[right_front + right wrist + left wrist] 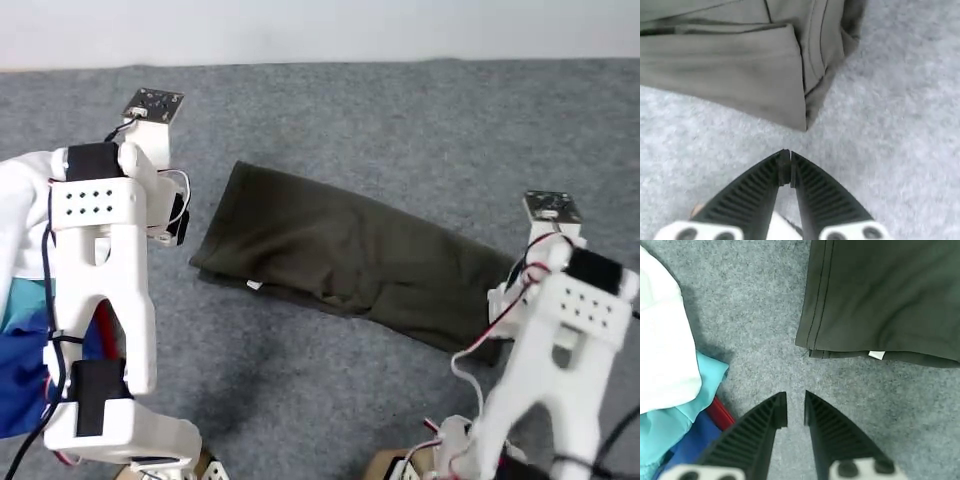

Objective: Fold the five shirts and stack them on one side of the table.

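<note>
A dark olive shirt point(350, 260) lies folded into a long strip, slanting across the middle of the grey table. My left gripper point(795, 410) hovers over bare table just off the strip's left end point(885, 295), its fingers a narrow gap apart with nothing between them. My right gripper point(790, 167) is shut and empty, close to the strip's right end point(730, 65). At the left table edge lies a pile with a white shirt point(660, 340), a teal one point(685, 420), a blue one point(20, 380) and a red one point(720, 412).
The grey felt table top point(400, 120) stretches behind the olive strip and in front of it between the two arm bases. A small white label point(876, 355) sticks out of the strip's near edge.
</note>
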Robot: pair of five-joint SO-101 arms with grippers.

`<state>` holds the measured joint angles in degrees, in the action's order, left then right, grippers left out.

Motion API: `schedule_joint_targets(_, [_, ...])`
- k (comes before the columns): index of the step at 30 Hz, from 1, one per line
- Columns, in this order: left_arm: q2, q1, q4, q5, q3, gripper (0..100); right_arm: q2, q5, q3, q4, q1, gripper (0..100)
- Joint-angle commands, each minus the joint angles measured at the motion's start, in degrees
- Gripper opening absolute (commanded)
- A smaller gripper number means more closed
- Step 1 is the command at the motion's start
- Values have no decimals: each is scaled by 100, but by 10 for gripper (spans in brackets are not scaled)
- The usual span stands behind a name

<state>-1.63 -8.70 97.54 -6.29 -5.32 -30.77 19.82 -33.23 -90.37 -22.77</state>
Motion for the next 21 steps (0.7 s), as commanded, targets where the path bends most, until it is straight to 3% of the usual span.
schedule_joint_targets(1, [114, 229, -264, -114, -40, 86, -848, 9, 35, -514, -57, 9])
schedule_joint_targets(5, [-659, 598, -237, -316, -66, 115, -1358, 18, -88, -804, -136, 9])
schedule_joint_targets(9, [-1486, 730, -281, -738, -75, 117, -1666, 44, -334, -848, -655, 9])
schedule_joint_targets(21, [-2593, 343, 123, -1477, -1613, 206, -1815, 800, -703, -857, -2510, 9])
